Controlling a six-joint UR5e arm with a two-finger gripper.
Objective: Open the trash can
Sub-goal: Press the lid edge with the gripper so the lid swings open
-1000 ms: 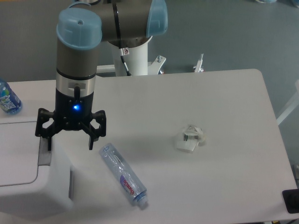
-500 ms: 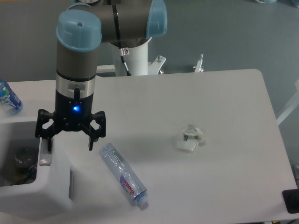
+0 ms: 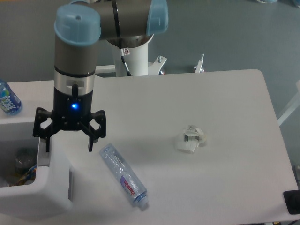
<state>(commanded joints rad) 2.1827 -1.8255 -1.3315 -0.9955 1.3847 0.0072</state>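
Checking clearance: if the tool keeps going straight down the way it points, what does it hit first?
Probably the trash can: the open tool hangs over its right rim. Depth is unclear from this single view.

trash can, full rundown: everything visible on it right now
The trash can is a large white boxy bin, plastic by its look, with rounded corners, cut off by the frame's bottom-left corner. It is open: the inside shows, dark, with some rubbish in it; no lid can be seen. A grey tab sits on the inner right edge. The pincer, fingers spread, hangs at that edge; contact cannot be told.
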